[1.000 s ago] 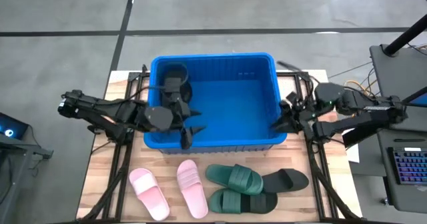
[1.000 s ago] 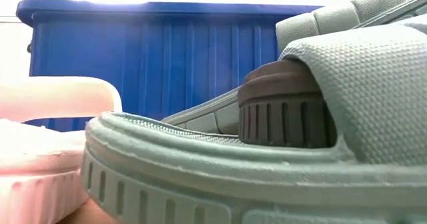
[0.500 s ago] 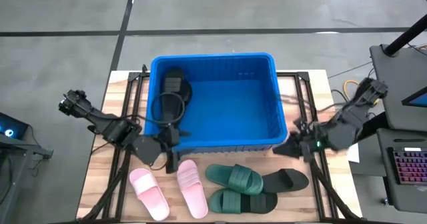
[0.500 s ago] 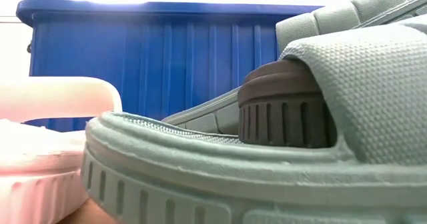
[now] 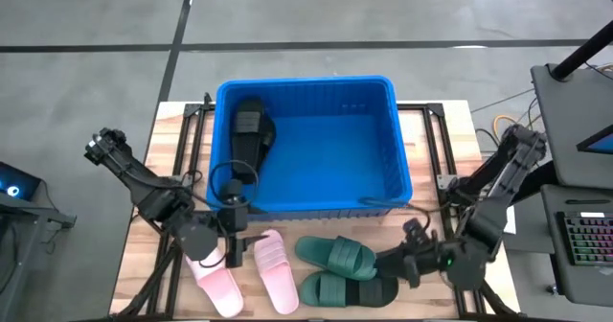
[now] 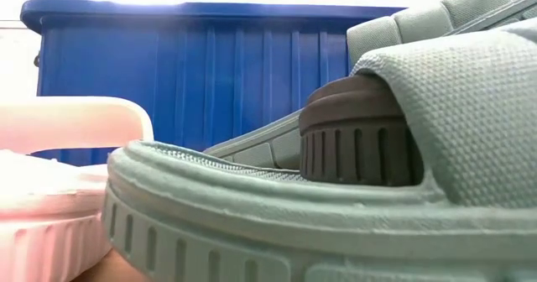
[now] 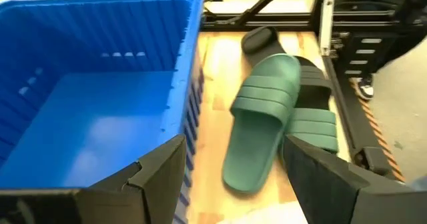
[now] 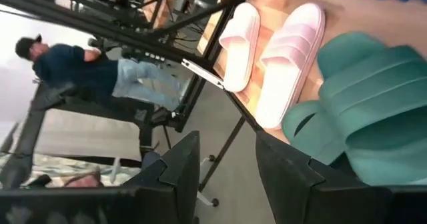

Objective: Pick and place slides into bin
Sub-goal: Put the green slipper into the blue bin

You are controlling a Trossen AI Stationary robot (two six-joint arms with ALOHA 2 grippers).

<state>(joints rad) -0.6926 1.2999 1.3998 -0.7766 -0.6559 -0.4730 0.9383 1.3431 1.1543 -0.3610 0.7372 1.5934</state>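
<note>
The blue bin [image 5: 316, 173] stands mid-table with two black slides [image 5: 251, 128] lying on its floor at the left. Two pink slides [image 5: 276, 270], two dark green slides [image 5: 337, 255] and two more black slides [image 5: 386, 259] lie on the table in front of it. My left gripper [image 5: 239, 243] is open and empty just before the bin's near wall, above the pink slides. My right gripper [image 5: 402, 262] is open over a black slide on the table; its wrist view shows nothing between the fingers [image 8: 287, 164].
The bin's near rim [image 7: 190, 24] is close beside my left gripper. Black frame rails [image 5: 450, 236] run along both table sides. A person [image 8: 87, 74] stands beyond the table's near edge. A keyboard [image 5: 586, 241] lies right of the table.
My left gripper has come out of the bin, over its near wall, and gone down toward the pink slides. My right gripper has gone from the bin's right side toward the table's near edge, down to a black slide. No slide has moved.
</note>
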